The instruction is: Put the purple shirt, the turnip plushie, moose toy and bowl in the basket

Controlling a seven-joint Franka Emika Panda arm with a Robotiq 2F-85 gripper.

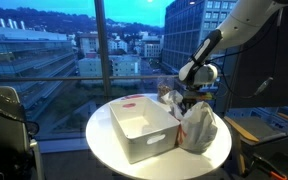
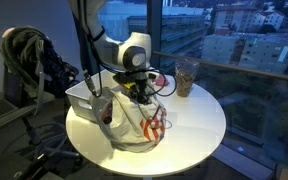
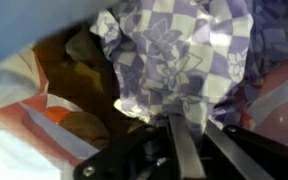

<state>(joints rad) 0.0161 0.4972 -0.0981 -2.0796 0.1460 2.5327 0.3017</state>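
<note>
In the wrist view my gripper is shut on a purple and white checked shirt, which bunches up above the fingers. Under it lie brown soft shapes; I cannot tell whether they are the moose toy. In both exterior views the gripper reaches into the open top of a white bag with red print. The white basket stands beside the bag and looks empty. The turnip plushie and the bowl are not clearly visible.
Everything stands on a round white table in front of a large window. A dark cup-like object stands at the table's far side. A chair with dark clothing is next to the table.
</note>
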